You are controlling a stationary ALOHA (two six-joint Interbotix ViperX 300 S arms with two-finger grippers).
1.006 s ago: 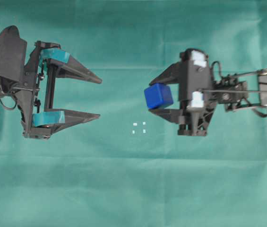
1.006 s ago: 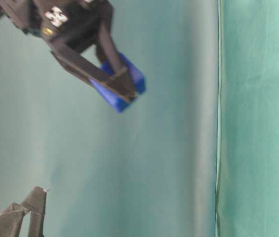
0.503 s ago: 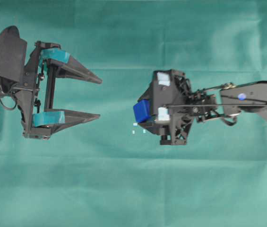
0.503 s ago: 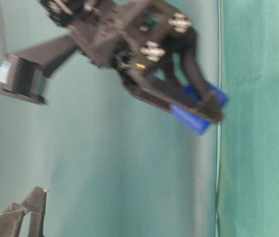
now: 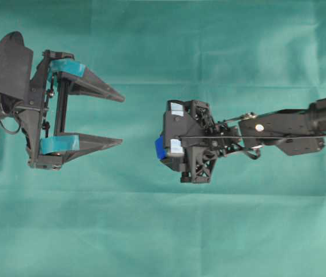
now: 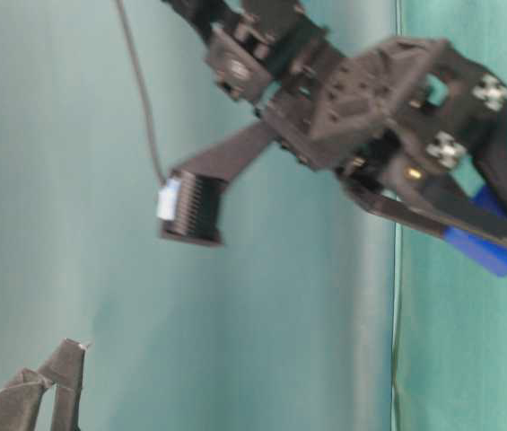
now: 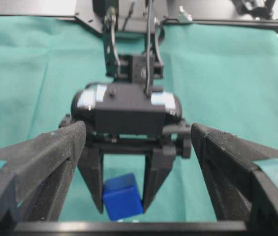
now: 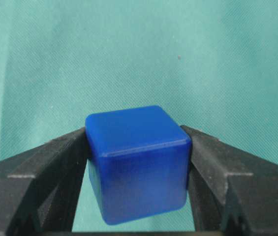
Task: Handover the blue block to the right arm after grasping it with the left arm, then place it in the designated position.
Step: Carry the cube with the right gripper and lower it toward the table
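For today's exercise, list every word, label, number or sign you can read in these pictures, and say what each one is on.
None can be read.
White patches on the right claw: blank or too blurred to tell.
Blue block: no mark visible.
Left claw, green cloth: no writing.

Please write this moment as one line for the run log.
stage: placing | right gripper: shut on blue block | left gripper: open, empty | green cloth: block above it

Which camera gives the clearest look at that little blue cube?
The right wrist view: the blue block fills the frame, pinched between the right tool's black fingers. The left wrist view shows it small and distant, the table-level view blurred at the edge, and the overhead view only a sliver.
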